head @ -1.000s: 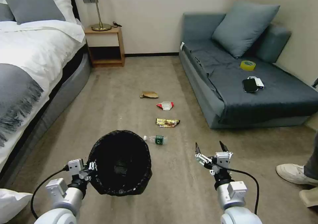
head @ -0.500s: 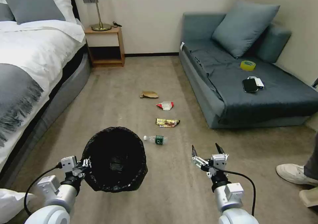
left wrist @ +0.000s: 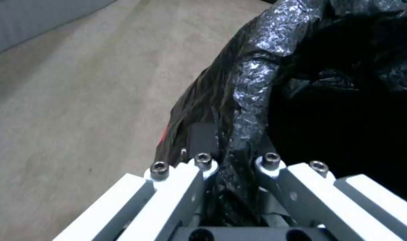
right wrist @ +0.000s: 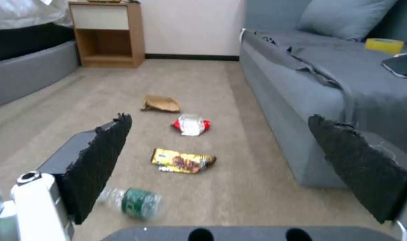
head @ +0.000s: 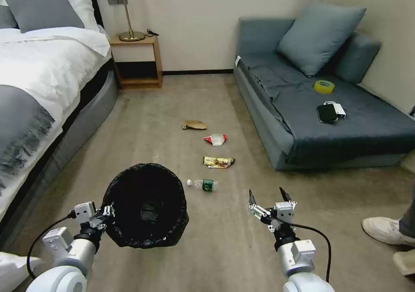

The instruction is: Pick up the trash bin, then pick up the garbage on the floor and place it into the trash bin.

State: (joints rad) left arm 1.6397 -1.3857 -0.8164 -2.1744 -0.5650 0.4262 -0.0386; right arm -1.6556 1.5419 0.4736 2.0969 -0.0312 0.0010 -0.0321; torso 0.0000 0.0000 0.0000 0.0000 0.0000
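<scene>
Left gripper of mine is clamped on the left rim of the trash bin, holding it off the carpet with the black liner's mouth tipped toward my head camera; on the wrist feed I see the crinkled bag pinched between the fingers. My right gripper hangs above the carpet with its fingers spread wide and nothing between them. Ahead lies the garbage in a line beside the grey sofa: clear bottle, yellow-brown wrapper, red-white packet, tan crumpled paper.
</scene>
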